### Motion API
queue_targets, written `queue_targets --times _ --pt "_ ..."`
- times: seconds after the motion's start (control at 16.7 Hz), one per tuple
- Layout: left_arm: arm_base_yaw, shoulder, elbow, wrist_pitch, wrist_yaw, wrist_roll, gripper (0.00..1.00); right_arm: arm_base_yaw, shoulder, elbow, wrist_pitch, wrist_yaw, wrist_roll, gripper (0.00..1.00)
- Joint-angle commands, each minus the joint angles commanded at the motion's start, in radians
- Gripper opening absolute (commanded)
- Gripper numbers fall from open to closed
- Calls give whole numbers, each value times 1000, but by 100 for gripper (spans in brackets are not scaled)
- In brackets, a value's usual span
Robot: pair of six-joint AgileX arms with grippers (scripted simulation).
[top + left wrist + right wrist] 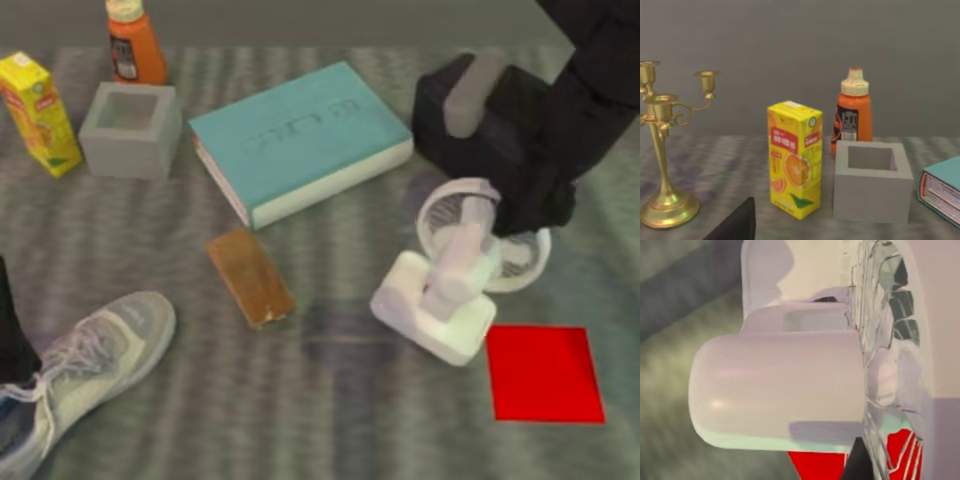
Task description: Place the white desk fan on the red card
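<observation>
Your right arm reaches in from the top view's upper right; right gripper (530, 210) sits at the white desk fan (455, 280), right of centre; grip state: can't tell; the red card (545, 372) lies lower right, just beside the fan base; transfer step by my read; next: lift, shift over the card, lower flat; left arm parked lower left.

The right arm (590, 70) shows at the upper right of the top view as a matte black, blocky limb with smooth rounded segments. Beside it sits a bulky black housing topped with a short grey cylinder (470, 95). The right gripper (530, 205) is the same plain black with a rounded end. The left arm (12, 330) appears only as a thin black sliver at the left edge. A dark wedge (737, 225) shows at the bottom of the left wrist view.
</observation>
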Motion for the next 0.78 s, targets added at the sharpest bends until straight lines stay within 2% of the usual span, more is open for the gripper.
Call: queue_targets --times 0.3,0.78 --pt "0 0 0 0 0 0 100 25 -49 -42 -6 62 585 0" --pt "0 0 0 0 0 0 100 77 -133 -128 -44 152 1657 0"
